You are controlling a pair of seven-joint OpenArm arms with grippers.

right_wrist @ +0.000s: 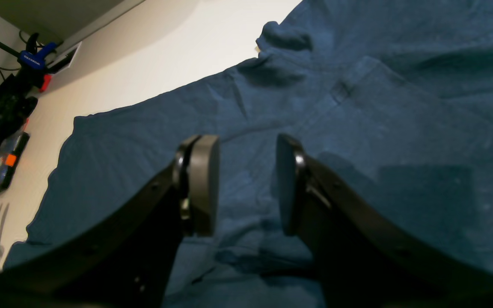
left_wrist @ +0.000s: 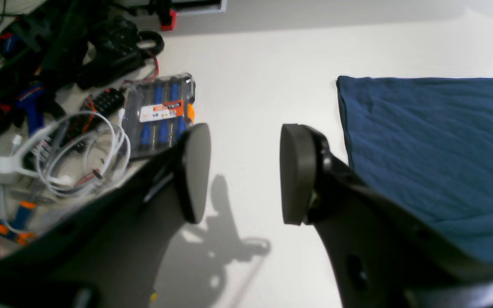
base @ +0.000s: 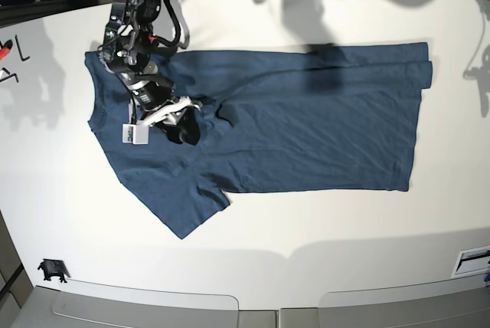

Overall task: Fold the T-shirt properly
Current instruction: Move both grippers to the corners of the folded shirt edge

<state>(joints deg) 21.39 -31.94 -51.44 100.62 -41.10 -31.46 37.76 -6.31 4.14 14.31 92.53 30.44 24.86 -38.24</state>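
Right end effector [right_wrist: 242, 184] hangs low over T-shirt [base: 306, 121] — jaws parted.

Black right arm [base: 138, 44] with looped cables, small white box at wrist, matte-black claw [right_wrist: 246, 184], rounded oval pads

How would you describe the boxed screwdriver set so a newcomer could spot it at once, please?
In the left wrist view, look left of the T-shirt, across the bare white table, to the tool clutter. The screwdriver set is the clear case of blue handles with an orange-and-white label, beside coiled white cables.
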